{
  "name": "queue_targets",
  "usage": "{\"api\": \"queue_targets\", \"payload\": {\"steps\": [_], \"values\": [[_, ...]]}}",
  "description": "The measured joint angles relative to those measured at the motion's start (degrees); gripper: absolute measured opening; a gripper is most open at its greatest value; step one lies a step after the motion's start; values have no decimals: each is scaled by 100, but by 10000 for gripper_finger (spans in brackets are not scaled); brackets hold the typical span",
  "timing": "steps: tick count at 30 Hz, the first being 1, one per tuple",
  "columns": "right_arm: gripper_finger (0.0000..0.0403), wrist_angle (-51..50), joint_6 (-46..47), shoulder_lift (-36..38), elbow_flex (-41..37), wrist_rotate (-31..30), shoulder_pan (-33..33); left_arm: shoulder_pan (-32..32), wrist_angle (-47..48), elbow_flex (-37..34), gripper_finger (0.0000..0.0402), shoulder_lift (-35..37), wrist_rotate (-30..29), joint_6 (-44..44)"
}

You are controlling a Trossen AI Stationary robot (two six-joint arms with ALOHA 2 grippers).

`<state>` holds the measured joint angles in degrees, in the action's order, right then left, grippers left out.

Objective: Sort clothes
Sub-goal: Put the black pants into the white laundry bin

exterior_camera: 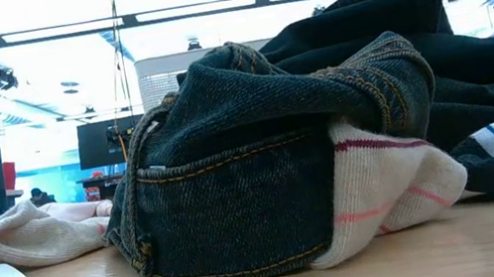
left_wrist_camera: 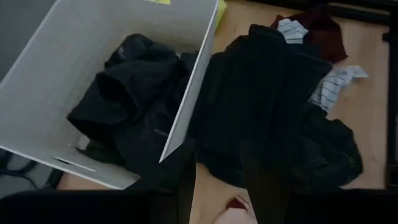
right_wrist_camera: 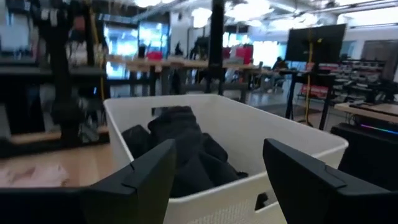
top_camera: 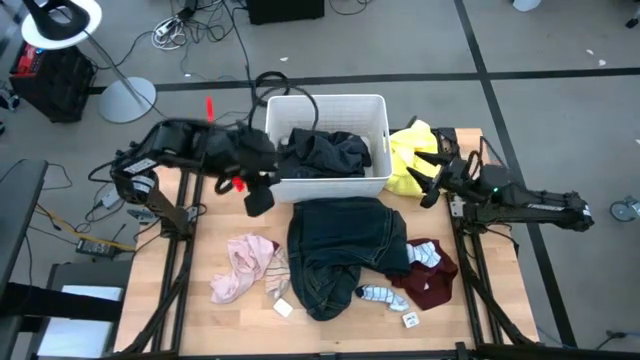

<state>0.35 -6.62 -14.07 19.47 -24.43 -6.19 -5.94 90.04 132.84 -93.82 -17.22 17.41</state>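
Note:
A white bin (top_camera: 372,110) at the table's far middle holds a dark garment (top_camera: 322,152), which also shows in the left wrist view (left_wrist_camera: 124,93). Dark navy jeans (top_camera: 345,250) lie crumpled in front of the bin. A pale pink garment (top_camera: 245,265) lies to their left. A maroon garment (top_camera: 432,283) and striped socks (top_camera: 380,293) lie to their right. A yellow garment (top_camera: 408,158) lies right of the bin. My left gripper (top_camera: 258,195) is open and empty at the bin's near left corner. My right gripper (top_camera: 425,168) is open and empty over the yellow garment, facing the bin (right_wrist_camera: 249,137).
Small white tags (top_camera: 283,308) lie on the wood near the table's near edge. In the low view the jeans (exterior_camera: 263,176) rest on a striped sock (exterior_camera: 386,186), with the pink garment (exterior_camera: 22,236) to the left. Cables and a lamp stand lie on the floor beyond the table.

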Motion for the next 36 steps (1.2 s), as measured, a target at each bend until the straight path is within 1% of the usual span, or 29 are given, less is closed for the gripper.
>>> {"api": "queue_targets", "payload": {"steps": [3, 5, 11, 15, 20, 22, 27, 30, 33, 36], "values": [[245, -729, -9, -331, 677, 0, 125, -368, -74, 0, 132, 9, -377, 160], [245, -950, 48, -623, 1066, 0, 204, -606, -293, -196, 132, 37, -559, 245], [245, -1014, 50, -1642, 1976, 0, 470, -1192, -1044, -1509, 132, 313, -803, 515], [245, -1018, 62, -2432, 2501, 2, 754, -1515, -1801, -2520, 132, 928, -828, 714], [245, -1063, 251, -3505, 3228, 22, 1270, -1931, -3173, -3985, 132, 2007, -849, 802], [245, -1064, 467, -3904, 3575, 26, 1472, -2096, -3520, -4599, 132, 2471, -851, 931], [245, -1123, 1899, -4729, 4343, 67, 1834, -2405, -4441, -6052, 132, 3497, -853, 1172], [245, -1088, 2422, -5041, 4666, 240, 1890, -2531, -5148, -6764, 132, 4055, -846, 1155], [245, -1133, 2454, -5377, 4924, 480, 1937, -2591, -5661, -7331, 132, 4511, -847, 1133], [245, -1243, 2240, -5712, 5165, 513, 2062, -2607, -5904, -7788, 132, 4945, -749, 1156]]}}
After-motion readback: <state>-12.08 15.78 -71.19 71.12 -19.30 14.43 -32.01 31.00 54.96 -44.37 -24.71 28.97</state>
